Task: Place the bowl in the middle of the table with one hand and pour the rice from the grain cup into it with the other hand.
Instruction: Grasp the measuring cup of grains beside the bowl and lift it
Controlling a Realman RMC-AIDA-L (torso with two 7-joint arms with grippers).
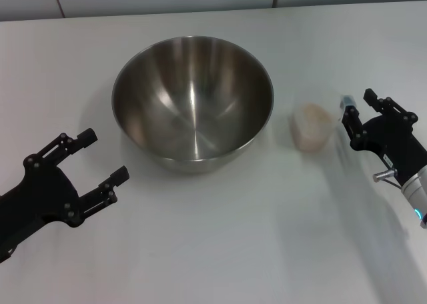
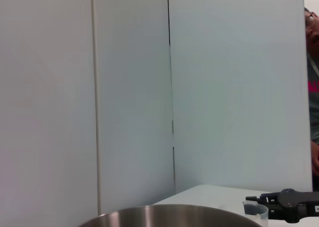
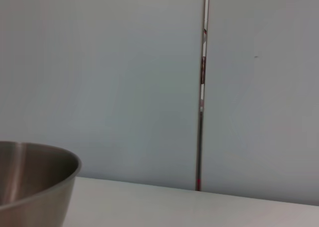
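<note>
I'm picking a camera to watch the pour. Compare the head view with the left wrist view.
Only the head view shows the black left hand, open and clear of the bowl, the pale beige rice in the small transparent grain cup, and the bowl's empty inside. Only the left wrist view shows a person at the edge. Both show the large stainless-steel bowl, the white table and the black right hand.

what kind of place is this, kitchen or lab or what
Probably a robot test lab rather than a kitchen: a bare white table against plain wall panels, holding only a steel bowl and a grain cup of rice, with the left gripper and right gripper on either side.
</note>
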